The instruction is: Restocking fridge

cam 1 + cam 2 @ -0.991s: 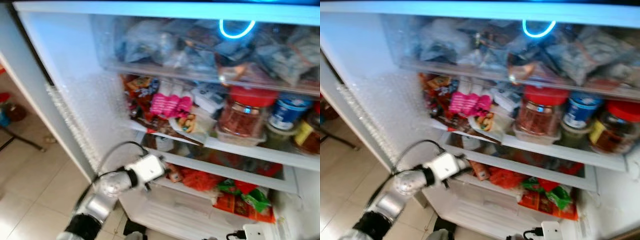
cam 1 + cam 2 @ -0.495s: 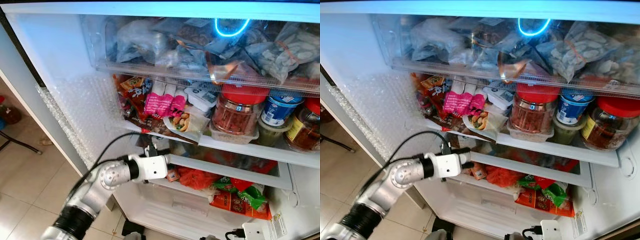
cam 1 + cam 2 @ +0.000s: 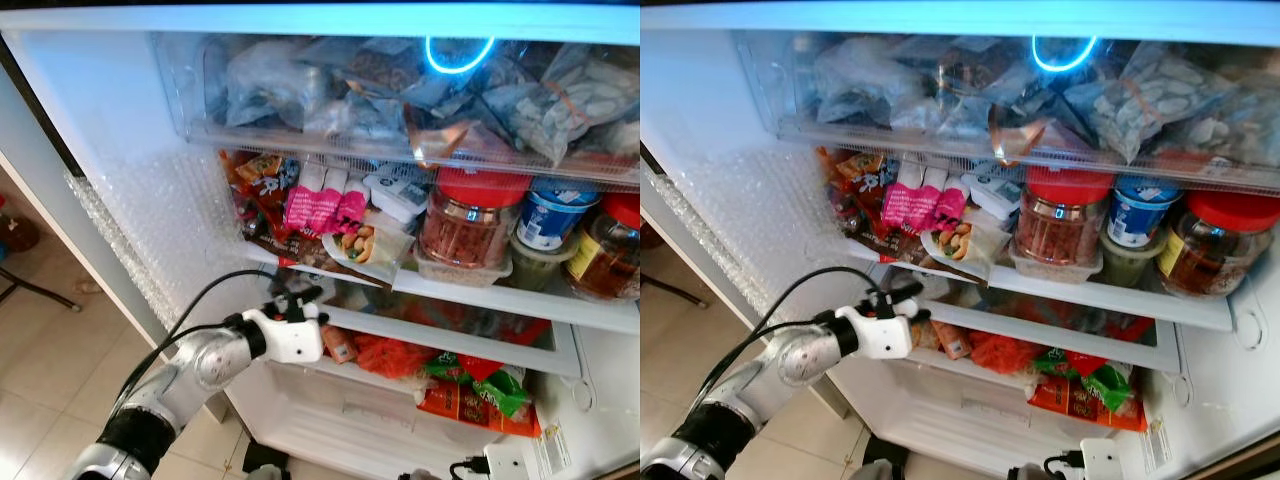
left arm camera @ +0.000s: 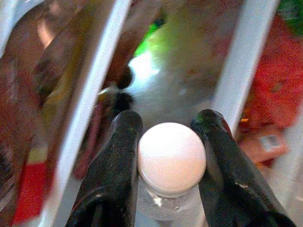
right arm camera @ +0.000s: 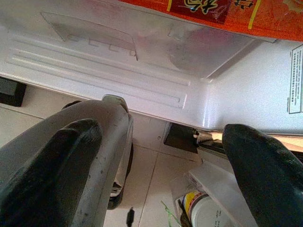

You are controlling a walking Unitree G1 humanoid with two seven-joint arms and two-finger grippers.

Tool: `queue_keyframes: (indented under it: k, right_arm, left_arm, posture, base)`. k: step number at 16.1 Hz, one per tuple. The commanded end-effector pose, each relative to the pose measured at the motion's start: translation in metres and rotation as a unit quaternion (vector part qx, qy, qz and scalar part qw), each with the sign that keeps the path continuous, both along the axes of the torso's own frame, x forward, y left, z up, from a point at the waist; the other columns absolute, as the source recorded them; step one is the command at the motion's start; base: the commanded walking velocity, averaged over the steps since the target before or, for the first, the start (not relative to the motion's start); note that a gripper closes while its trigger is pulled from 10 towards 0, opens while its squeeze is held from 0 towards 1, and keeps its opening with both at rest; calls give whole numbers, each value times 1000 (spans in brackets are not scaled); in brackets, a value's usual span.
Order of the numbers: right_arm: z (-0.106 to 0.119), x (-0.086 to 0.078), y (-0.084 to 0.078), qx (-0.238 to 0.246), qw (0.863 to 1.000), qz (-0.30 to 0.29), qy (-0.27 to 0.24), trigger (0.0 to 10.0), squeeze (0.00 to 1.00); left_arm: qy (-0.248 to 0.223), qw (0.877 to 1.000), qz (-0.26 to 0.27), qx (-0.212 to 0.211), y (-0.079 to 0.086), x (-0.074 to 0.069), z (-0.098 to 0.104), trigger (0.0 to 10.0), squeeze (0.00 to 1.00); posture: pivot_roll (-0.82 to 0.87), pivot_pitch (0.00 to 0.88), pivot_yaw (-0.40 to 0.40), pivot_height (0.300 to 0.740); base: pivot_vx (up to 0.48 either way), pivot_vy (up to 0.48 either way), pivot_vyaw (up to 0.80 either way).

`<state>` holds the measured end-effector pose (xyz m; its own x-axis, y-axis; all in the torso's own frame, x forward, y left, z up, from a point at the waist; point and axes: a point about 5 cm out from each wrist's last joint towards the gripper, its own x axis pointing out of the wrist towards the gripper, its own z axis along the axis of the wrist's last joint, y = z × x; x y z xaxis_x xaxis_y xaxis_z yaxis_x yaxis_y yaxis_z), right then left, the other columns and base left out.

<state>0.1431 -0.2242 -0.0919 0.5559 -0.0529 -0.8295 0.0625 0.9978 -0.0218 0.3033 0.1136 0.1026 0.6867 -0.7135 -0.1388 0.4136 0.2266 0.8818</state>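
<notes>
At the fridge shelf (image 3: pixel 470 335), left claw (image 4: pixel 166 137) grips a bottle (image 4: pixel 171 163).

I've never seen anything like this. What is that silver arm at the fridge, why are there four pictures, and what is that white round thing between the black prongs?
It is a walking household robot restocking an open fridge. Two pictures come from cameras in its head; two from cameras on its wrists. The left pincer reaches toward the lower shelf, shut on a white-capped bottle, seen close up between its black fingers. The shelf above holds red-lidded jars and snack packets. The right pincer hangs open over the floor by the fridge's foot.
</notes>
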Motion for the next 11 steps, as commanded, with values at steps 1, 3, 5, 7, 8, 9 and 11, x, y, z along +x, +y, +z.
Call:
queue_keyframes:
  k: [1, 3, 5, 7, 8, 9, 11]
  right_arm:
    - [-11, -25, 8, 12, 999, -3, 50, 10000, 0]
    - [-11, -25, 8, 12, 999, -4, 50, 10000, 0]
    - [-11, -26, 7, 10, 999, -5, 52, 10000, 0]
    - [-11, -26, 7, 9, 999, -11, 51, 10000, 0]
    - [-11, -26, 7, 9, 999, -14, 49, 10000, 0]
    - [-11, -26, 8, 10, 999, -18, 47, 10000, 0]
    - [-12, -26, 8, 10, 999, -18, 47, 10000, 0]
  left_arm:
    - [-32, 999, 4, 26, 7, 2, -3, 10000, 0]
    - [-24, 999, 12, 37, 11, 3, -12, 10000, 0]
    - [-5, 999, 6, 33, 6, 3, -18, 10000, 0]
    - [-2, 999, -33, 24, -19, 0, -26, 10000, 0]
    - [2, 999, -37, 20, -24, -1, -28, 10000, 0]
    - [-2, 999, -40, 21, -32, 2, -32, 10000, 0]
    - [-3, 999, -32, 42, -37, 6, -36, 10000, 0]
  posture:
    - [28, 48, 60, 650]
    - [26, 49, 61, 650]
    - [28, 49, 62, 650]
    - [15, 42, 70, 650]
    - [15, 42, 70, 650]
    - [-1, 45, 76, 650]
    - [-3, 47, 76, 650]
  base:
    - [0, 0, 0]
    - [0, 0, 0]
    - [0, 0, 0]
    - [0, 0, 0]
    - [0, 0, 0]
    - [0, 0, 0]
    - [0, 0, 0]
